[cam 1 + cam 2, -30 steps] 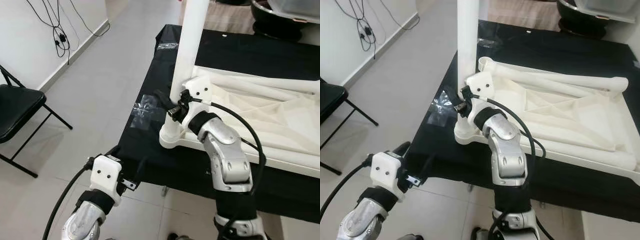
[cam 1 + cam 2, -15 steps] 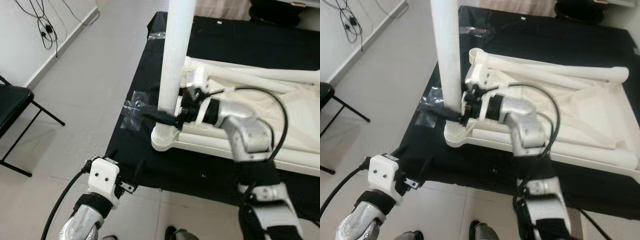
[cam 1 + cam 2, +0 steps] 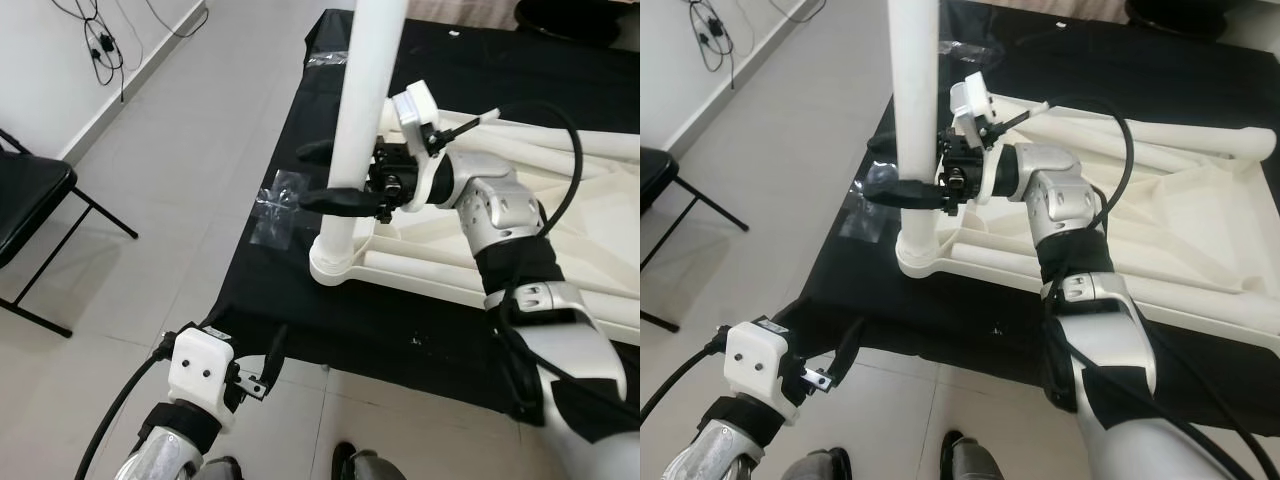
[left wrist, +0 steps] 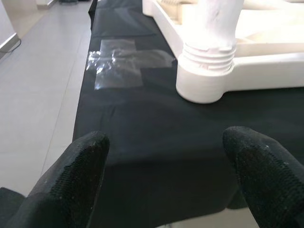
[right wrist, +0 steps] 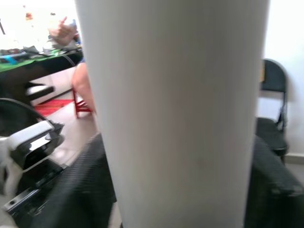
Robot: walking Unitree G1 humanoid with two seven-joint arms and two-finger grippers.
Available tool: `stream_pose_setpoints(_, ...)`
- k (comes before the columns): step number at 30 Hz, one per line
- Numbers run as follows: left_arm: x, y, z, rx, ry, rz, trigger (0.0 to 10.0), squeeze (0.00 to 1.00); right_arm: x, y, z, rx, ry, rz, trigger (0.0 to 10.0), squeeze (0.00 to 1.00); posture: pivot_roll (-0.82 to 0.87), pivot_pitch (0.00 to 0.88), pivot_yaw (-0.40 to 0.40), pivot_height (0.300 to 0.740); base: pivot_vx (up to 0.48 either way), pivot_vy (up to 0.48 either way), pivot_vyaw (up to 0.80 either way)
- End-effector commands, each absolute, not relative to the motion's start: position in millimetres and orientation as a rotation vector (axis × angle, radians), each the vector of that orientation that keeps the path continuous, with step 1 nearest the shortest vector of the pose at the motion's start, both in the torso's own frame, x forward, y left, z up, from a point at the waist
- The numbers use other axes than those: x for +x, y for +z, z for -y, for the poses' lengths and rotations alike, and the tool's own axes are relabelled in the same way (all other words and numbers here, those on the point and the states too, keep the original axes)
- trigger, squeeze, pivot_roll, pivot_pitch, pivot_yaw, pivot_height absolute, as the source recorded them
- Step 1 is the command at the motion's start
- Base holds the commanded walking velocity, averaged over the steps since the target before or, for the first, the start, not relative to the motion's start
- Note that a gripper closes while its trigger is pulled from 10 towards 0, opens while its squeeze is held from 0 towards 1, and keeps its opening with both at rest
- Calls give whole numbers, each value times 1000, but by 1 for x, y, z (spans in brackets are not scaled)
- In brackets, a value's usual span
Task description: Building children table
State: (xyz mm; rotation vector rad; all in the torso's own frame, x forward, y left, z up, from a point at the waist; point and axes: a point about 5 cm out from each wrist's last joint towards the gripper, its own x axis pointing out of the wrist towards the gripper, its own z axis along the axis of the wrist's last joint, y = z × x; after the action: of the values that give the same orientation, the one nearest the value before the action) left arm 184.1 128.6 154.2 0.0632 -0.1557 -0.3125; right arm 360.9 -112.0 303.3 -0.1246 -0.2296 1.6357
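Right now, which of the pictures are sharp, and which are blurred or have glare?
Both eye views are sharp and evenly lit. Left wrist view: the threaded base of the table leg is sharp, the near black fingers soft, and the clear tape glares. Right wrist view: the leg, very close, is blurred, and the room behind looks overexposed.

A plain indoor workroom: pale tiled floor, white wall with dangling black cables, black folding chair, black-covered bench.
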Motion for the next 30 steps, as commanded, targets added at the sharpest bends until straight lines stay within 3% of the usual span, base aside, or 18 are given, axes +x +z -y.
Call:
stream_pose_setpoints(1, 180, 153, -128, 82, -317, 137, 10000, 0, 360, 306, 113, -145, 1663, 229, 0, 0, 166, 293, -78, 740, 0, 0, 0)
stream_pose_setpoints(11, 185, 152, -128, 76, -318, 138, 10000, 0, 357, 298, 124, -250, 1631, 216, 0, 0, 122, 269, -89, 740, 0, 0, 0)
stream_pose_setpoints(13, 187, 151, -128, 72, -316, 142, 10000, 0, 350, 272, 126, -259, 1360, 193, 0, 0, 104, 259, -100, 740, 0, 0, 0)
stream_pose_setpoints(14, 187, 151, -128, 72, -316, 142, 10000, 0, 350, 272, 126, -259, 1360, 193, 0, 0, 104, 259, -100, 740, 0, 0, 0)
stream_pose_setpoints(15, 188, 151, -128, 72, -315, 143, 10000, 0, 347, 256, 122, -237, 1186, 152, 0, 0, 104, 259, -100, 740, 0, 0, 0)
stream_pose_setpoints(17, 188, 151, -128, 72, -315, 143, 10000, 0, 347, 256, 122, -237, 1186, 152, 0, 0, 104, 259, -100, 740, 0, 0, 0)
stream_pose_setpoints(18, 189, 151, -130, 74, -313, 144, 10000, 0, 340, 228, 116, -226, 870, 75, 0, 0, 98, 256, -88, 740, 0, 0, 0)
stream_pose_setpoints(19, 192, 151, -131, 76, -317, 146, 10000, 0, 316, 203, 104, -188, 677, 17, 0, 0, 61, 251, -68, 740, 0, 0, 0)
stream_pose_setpoints(22, 196, 151, -132, 79, -328, 149, 10000, 0, 293, 191, 93, -122, 513, -12, 0, 0, 57, 235, -62, 740, 0, 0, 0)
stream_pose_setpoints(28, 203, 148, -132, 81, -331, 148, 10000, 0, 309, 204, 75, -62, 533, 51, 0, 0, 65, 199, -58, 740, 0, 0, 0)
stream_pose_setpoints(29, 204, 147, -131, 82, -329, 148, 10000, 0, 312, 208, 74, -50, 551, 68, 10000, 0, 70, 192, -62, 740, 0, 0, 0)
stream_pose_setpoints(30, 204, 147, -131, 83, -324, 149, 10000, 0, 314, 212, 72, -28, 608, 90, 10000, 0, 71, 193, -65, 740, 0, 0, 0)
